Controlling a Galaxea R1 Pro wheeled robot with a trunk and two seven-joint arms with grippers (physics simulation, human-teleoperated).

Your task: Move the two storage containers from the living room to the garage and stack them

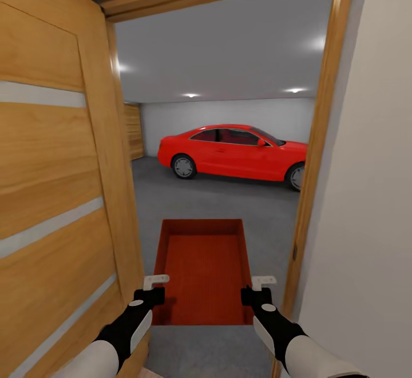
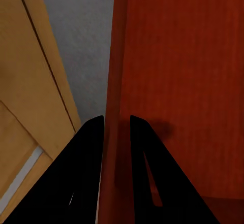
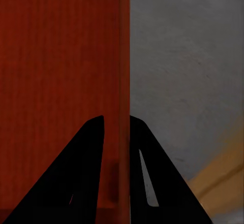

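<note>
I am carrying the orange-red, lidless rectangular plastic bin (image 1: 206, 269) through the doorway into the garage, and the thing to get right here is clearance. The orange-wood door with pale horizontal glass slits (image 1: 54, 195) stands open close on my left, and the wooden door frame post (image 1: 312, 183) sits just beside my right arm, so I want to drive straight, keep the bin level and centred in the opening, and not let either elbow swing wide.

My left gripper (image 1: 155, 288) is clamped on the bin's left long wall: in the left wrist view one finger (image 2: 84, 168) sits outside the wall and the other inside. My right gripper (image 1: 258, 289) pinches the right long wall the same way. Both grips are near the end of the bin closest to me, so I judge the far end could dip if I brake hard.

The bin hangs above the mottled grey concrete floor (image 1: 189, 195), held between the two grippers. Its walls are low and its bottom finely ribbed. Further inside, a red car (image 1: 234, 152) is parked well apart from my path.
</note>
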